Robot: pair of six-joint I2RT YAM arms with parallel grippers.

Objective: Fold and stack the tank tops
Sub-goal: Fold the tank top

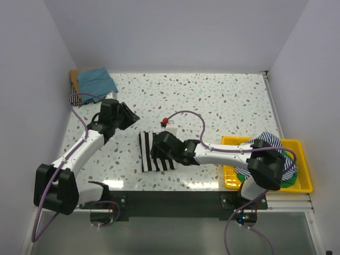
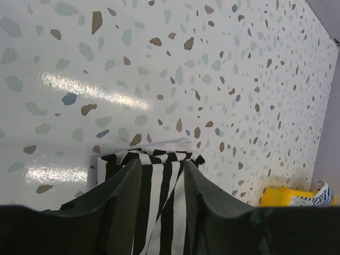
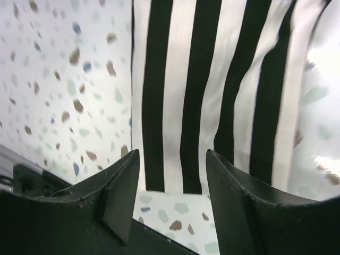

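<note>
Hovering our right hand (image 3: pixel 171 159), fingers spread, with the striped tank top (image 3: pixel 202 79) just beneath; our left hand (image 2: pixel 162 164), also spread, sits apart from it.

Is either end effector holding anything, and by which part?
Right end effector is open over the striped tank top, holding nothing. Left end effector shows stripes between its jaws, but a grip cannot be told.

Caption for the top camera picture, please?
Right gripper over folded black-and-white striped cloth tank top on speckled table.

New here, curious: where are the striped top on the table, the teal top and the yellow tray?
Striped top (image 1: pixel 145 154): overhead view, left half.
Teal top (image 1: pixel 96 81): overhead view, middle.
Yellow tray (image 1: pixel 232 141): overhead view, far rim.
</note>
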